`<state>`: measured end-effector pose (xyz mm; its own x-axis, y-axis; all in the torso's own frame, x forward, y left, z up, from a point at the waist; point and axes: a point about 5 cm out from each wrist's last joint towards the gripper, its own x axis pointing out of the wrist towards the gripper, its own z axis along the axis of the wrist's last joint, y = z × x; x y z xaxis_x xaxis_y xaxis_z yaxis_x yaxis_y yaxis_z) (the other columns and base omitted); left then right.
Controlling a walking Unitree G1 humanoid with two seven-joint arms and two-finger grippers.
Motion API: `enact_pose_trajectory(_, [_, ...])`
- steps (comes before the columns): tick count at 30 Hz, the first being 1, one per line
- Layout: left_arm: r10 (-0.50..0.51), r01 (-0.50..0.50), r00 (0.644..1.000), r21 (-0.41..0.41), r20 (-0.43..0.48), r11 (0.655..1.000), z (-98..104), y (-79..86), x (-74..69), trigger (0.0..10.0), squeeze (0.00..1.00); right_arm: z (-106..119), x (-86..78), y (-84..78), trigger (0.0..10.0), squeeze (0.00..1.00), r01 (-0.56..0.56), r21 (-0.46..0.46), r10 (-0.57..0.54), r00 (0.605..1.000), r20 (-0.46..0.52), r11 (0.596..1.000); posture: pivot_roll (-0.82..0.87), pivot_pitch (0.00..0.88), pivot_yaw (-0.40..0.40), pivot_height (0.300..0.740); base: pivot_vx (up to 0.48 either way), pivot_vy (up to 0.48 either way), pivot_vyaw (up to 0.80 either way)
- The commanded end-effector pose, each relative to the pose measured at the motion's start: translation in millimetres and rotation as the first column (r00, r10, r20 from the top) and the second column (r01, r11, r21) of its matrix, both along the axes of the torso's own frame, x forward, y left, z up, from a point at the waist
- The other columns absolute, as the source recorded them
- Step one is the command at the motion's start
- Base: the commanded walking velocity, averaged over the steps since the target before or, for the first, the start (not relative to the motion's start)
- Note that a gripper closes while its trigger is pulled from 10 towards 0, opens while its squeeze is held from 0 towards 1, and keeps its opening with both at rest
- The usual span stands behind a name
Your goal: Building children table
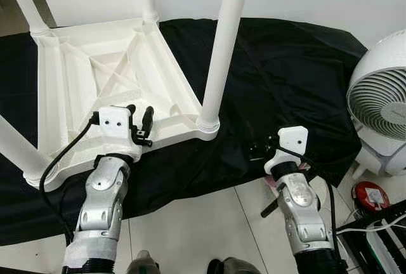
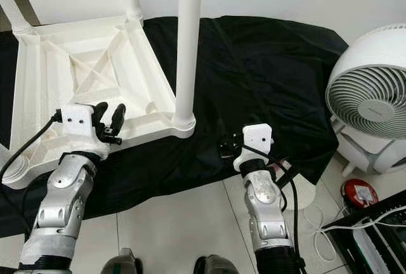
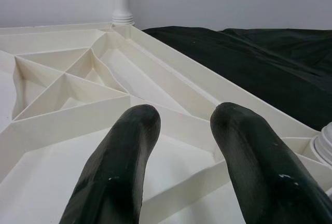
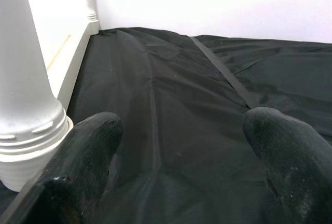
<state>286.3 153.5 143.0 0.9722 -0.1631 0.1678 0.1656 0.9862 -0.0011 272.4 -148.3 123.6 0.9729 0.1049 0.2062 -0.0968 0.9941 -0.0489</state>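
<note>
All four white plastic legs (image 1: 223, 52) stand screwed into the upturned white ribbed children's table (image 1: 95, 77), centre-left; assembly looks nearly finished, both hands spread and empty: left hand (image 1: 141, 123), right hand (image 1: 259, 150).

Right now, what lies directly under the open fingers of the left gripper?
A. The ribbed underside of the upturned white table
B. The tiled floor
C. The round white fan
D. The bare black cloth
A: the left gripper hangs with its fingers apart over the ribbed underside of the white table, which lies upside down on the black cloth with its legs pointing up.
</note>
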Motion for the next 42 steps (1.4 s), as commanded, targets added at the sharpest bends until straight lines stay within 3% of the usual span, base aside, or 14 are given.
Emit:
enact_pose_trajectory(1, [0.031, -0.032, 0.999, 0.002, 0.016, 1.0, 2, -0.7, 0.0, 10.0, 0.0, 0, 1.1, -3.7, 10.0, 0.0, 0.02, 0.015, -0.02, 1.0, 0.004, 1.0, 0.07, 0.019, -0.049, 0.74, 0.0, 0.0, 0.0])
enact_pose_trajectory(8, [-0.05, 0.048, 0.997, 0.034, 0.057, 0.998, 12, -4.0, -2.0, 10.0, 0.0, 7, 16.2, -8.7, 10.0, 0.0, 0.027, 0.031, -0.027, 1.0, 0.012, 0.999, 0.07, 0.018, -0.043, 0.74, 0.0, 0.0, 0.0])
enact_pose_trajectory(12, [-0.173, 0.169, 0.981, 0.052, 0.087, 0.984, 28, -13.7, -5.3, 10.0, 0.0, 14, 40.1, -11.5, 10.0, 0.0, 0.045, -0.016, -0.045, 0.999, -0.002, 0.999, 0.08, 0.023, -0.04, 0.74, 0.0, 0.0, 0.0])
enact_pose_trajectory(15, [-0.214, 0.211, 0.973, 0.041, 0.089, 0.977, 32, -18.3, -6.7, 10.0, 0.0, 16, 46.2, -11.1, 10.0, 0.0, 0.048, -0.028, -0.048, 0.999, -0.003, 0.998, 0.08, 0.023, -0.04, 0.74, 0.0, 0.0, 0.0])
enact_pose_trajectory(18, [-0.307, 0.305, 0.947, 0.04, 0.099, 0.952, 43, -32.0, -11.4, 10.0, 0.0, 24, 61.3, -4.8, 10.0, 0.0, 0.01, -0.047, -0.011, 1.0, -0.012, 0.999, 0.08, 0.028, -0.04, 0.74, 0.0, 0.0, 0.0])
enact_pose_trajectory(23, [-0.358, 0.355, 0.927, 0.042, 0.11, 0.934, 52, -42.7, -13.9, 10.0, 0.0, 35, 80.6, 7.1, 10.0, 0.0, -0.052, -0.042, 0.051, 0.999, -0.011, 0.998, 0.09, 0.026, -0.036, 0.74, 0.0, 0.0, 0.0])
enact_pose_trajectory(25, [-0.358, 0.355, 0.927, 0.042, 0.11, 0.934, 52, -42.7, -13.9, 10.0, 0.0, 35, 80.6, 7.1, 10.0, 0.0, -0.052, -0.042, 0.051, 0.999, -0.011, 0.998, 0.09, 0.026, -0.036, 0.74, 0.0, 0.0, 0.0])
enact_pose_trajectory(26, [-0.369, 0.366, 0.923, 0.047, 0.107, 0.929, 55, -43.6, -14.5, 10.0, 0.0, 39, 89.1, 16.4, 10.0, 0.0, -0.11, -0.05, 0.109, 0.994, -0.012, 0.993, 0.11, 0.031, -0.03, 0.74, 0.0, 0.0, 0.0])
enact_pose_trajectory(27, [-0.369, 0.366, 0.923, 0.047, 0.107, 0.929, 55, -43.6, -14.5, 10.0, 0.0, 39, 89.1, 16.4, 10.0, 0.0, -0.11, -0.05, 0.109, 0.994, -0.012, 0.993, 0.11, 0.031, -0.03, 0.74, 0.0, 0.0, 0.0])
enact_pose_trajectory(29, [-0.371, 0.368, 0.923, 0.048, 0.101, 0.929, 57, -42.1, -14.4, 10.0, 0.0, 45, 95.6, 32.9, 10.0, 0.0, -0.236, -0.083, 0.236, 0.972, -0.015, 0.968, 0.11, 0.031, -0.03, 0.74, 0.0, 0.0, 0.0])
enact_pose_trajectory(34, [-0.372, 0.369, 0.923, 0.047, 0.096, 0.928, 59, -42.3, -15.0, 10.0, 0.0, 47, 96.7, 39.3, 10.0, 0.0, -0.295, -0.1, 0.294, 0.955, -0.021, 0.95, 0.11, 0.03, -0.031, 0.74, 0.0, 0.0, 0.0])
enact_pose_trajectory(35, [-0.379, 0.376, 0.921, 0.049, 0.092, 0.925, 60, -42.7, -15.4, 10.0, 0.0, 46, 96.3, 45.0, 10.0, 0.0, -0.356, -0.112, 0.355, 0.934, -0.03, 0.928, 0.11, 0.03, -0.031, 0.74, 0.0, 0.0, 0.0])
enact_pose_trajectory(42, [-0.385, 0.382, 0.919, 0.047, 0.089, 0.923, 61, -43.3, -16.2, 10.0, 0.0, 44, 92.5, 52.0, 10.0, 0.0, -0.42, -0.144, 0.42, 0.907, -0.036, 0.896, 0.11, 0.033, -0.032, 0.74, 0.0, 0.0, 0.0])
